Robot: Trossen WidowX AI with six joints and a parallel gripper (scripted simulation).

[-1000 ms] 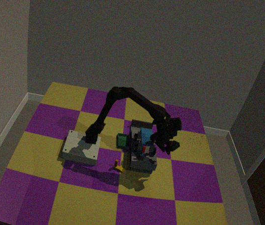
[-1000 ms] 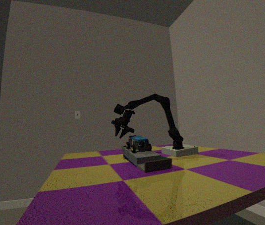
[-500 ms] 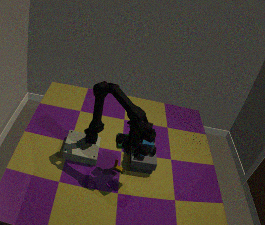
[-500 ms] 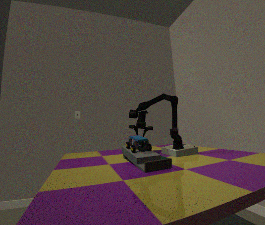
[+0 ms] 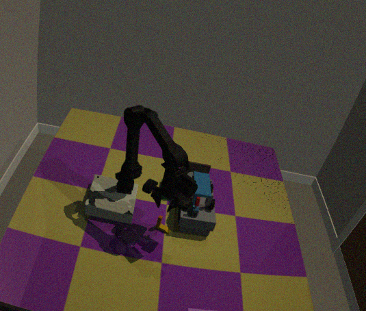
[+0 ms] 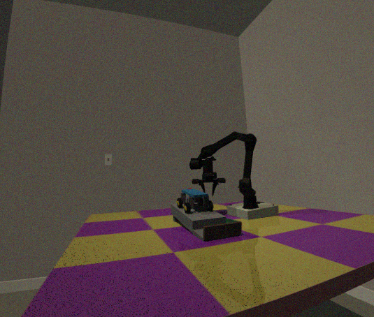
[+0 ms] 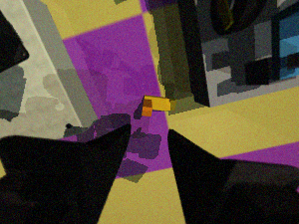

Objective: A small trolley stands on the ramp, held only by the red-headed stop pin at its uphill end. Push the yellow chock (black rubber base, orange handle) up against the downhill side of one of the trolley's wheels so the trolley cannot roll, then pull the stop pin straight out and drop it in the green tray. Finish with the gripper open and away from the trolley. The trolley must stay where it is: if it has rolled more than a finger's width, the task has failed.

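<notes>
The gripper (image 5: 164, 207) (image 6: 209, 195) (image 7: 150, 129) points down with its fingers part open and nothing between them. It hangs beside the ramp, above the chock's level. The yellow chock (image 5: 163, 227) (image 7: 160, 104) lies on the table between the ramp and the robot's base, its orange handle (image 5: 160, 220) (image 7: 147, 108) sticking up. The blue-topped trolley (image 5: 202, 183) (image 6: 195, 193) (image 7: 289, 41) stands on the grey ramp (image 5: 198, 225) (image 6: 209, 221). The stop pin's red head (image 5: 198, 201) (image 6: 189, 188) shows at the trolley's uphill end. The green tray is mostly hidden behind the gripper in the top view.
The robot's pale base block (image 5: 109, 213) (image 6: 254, 212) (image 7: 45, 120) stands to one side of the chock. A dark end board (image 5: 200, 167) (image 6: 221, 231) closes the ramp's low end. The arm's shadow falls across the table near the chock.
</notes>
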